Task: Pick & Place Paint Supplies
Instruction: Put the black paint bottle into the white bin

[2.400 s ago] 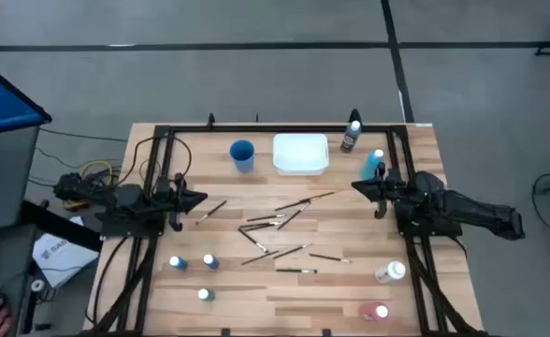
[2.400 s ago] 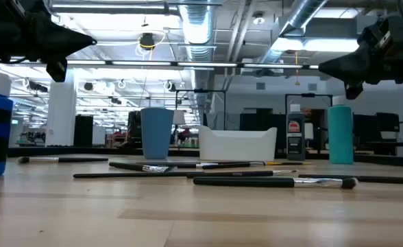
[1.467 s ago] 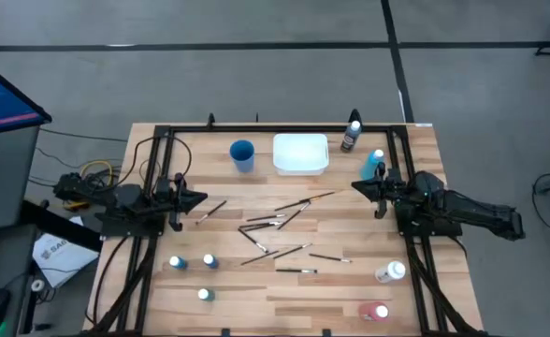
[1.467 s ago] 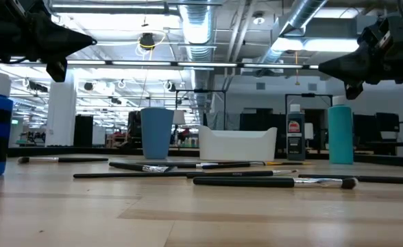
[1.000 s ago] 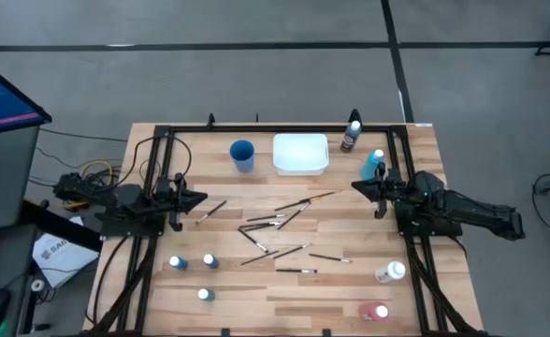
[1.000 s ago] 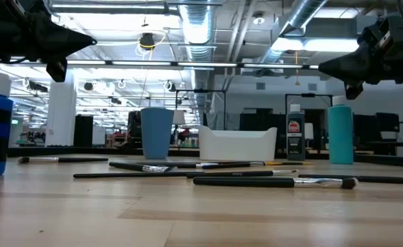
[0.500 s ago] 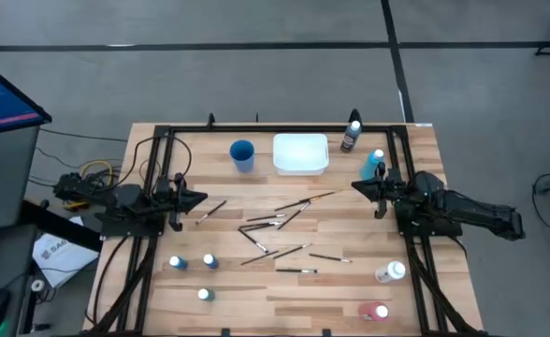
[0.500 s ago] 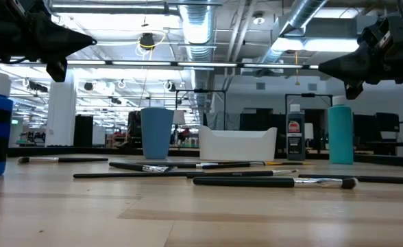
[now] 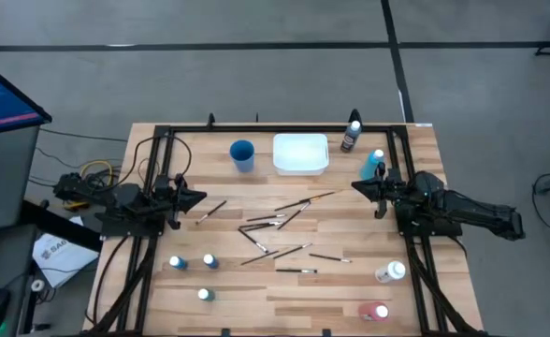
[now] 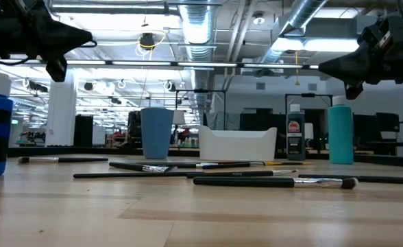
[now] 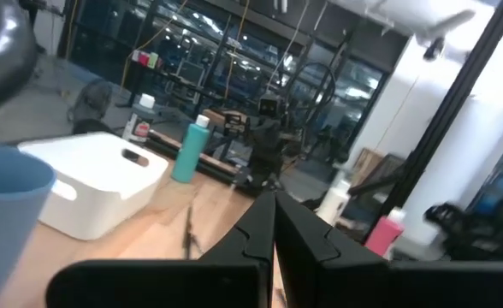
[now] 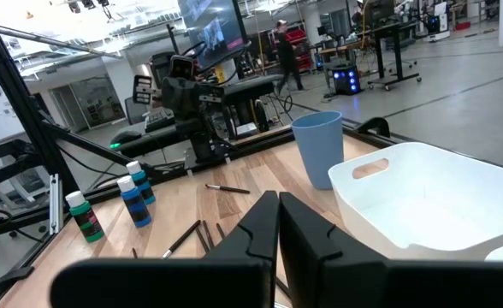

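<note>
So, from above, my left hand [image 9: 200, 197] and right hand [image 9: 355, 184] wait pinched tight, holding nothing, with the brushes [image 9: 275, 222] scattered between them on the worktop [image 9: 331, 290]. Down low, the brushes lie flat, so I should open wide and grab one gently.

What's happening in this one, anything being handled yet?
Nothing is held. The left gripper and right gripper hover shut above opposite sides of the table. Brushes lie scattered mid-table, paint bottles stand around the edges, and the cup and tray sit at the back.
</note>
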Action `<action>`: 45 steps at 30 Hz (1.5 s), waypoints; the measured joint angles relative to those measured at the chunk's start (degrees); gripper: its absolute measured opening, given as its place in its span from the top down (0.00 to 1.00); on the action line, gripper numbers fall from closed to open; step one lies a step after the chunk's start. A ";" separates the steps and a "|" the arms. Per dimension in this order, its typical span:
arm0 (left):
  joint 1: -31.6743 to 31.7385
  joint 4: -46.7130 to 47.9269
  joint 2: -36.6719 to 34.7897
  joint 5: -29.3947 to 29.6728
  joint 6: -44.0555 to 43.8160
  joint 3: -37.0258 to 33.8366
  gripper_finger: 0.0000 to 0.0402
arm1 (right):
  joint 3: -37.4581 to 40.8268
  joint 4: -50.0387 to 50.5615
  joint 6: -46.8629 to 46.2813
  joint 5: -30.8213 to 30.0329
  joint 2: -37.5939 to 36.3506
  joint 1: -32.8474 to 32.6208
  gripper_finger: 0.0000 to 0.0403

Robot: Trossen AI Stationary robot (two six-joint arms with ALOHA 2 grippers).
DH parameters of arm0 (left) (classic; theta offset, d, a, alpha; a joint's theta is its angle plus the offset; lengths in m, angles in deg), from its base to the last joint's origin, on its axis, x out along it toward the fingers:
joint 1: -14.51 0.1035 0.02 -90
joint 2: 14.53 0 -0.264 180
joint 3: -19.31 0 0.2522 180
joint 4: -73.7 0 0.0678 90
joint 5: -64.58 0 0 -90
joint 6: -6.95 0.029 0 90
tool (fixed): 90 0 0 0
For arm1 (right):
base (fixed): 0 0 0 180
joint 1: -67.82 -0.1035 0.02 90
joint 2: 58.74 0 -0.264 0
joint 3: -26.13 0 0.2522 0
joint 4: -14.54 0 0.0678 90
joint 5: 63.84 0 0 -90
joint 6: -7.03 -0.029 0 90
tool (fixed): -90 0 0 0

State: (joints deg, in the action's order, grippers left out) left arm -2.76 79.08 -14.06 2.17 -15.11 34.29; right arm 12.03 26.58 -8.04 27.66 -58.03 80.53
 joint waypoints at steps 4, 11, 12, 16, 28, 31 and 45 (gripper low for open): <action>-0.01 -0.85 0.00 0.00 -4.71 0.00 0.99 | 0.01 -0.02 0.01 0.00 0.00 0.01 0.99; 0.00 -2.99 0.00 0.00 -7.58 0.00 0.99 | 0.01 -0.33 -0.26 -0.02 0.00 0.00 0.99; 0.00 -3.18 0.00 0.00 -8.27 0.00 0.99 | 0.00 -0.71 -1.98 0.00 0.00 0.01 0.99; -0.01 -4.05 0.00 0.00 -8.90 0.00 0.99 | 0.00 -1.66 -16.17 0.00 -0.02 -0.32 0.99; -0.02 -5.84 0.00 1.09 -8.37 0.00 0.99 | 0.00 -12.43 -36.04 -1.60 -0.02 0.09 0.99; -0.02 -5.95 0.00 2.50 -8.37 0.00 0.99 | 0.00 -16.12 -36.54 -1.56 -0.02 0.11 0.99; -0.01 -5.97 0.01 6.11 -6.74 0.00 0.84 | -18.58 -7.79 -14.20 -3.32 8.45 0.54 0.81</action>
State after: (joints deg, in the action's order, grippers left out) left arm -2.77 73.11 -14.04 8.28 -21.84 34.29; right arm -6.55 18.79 -22.23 24.34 -49.58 81.07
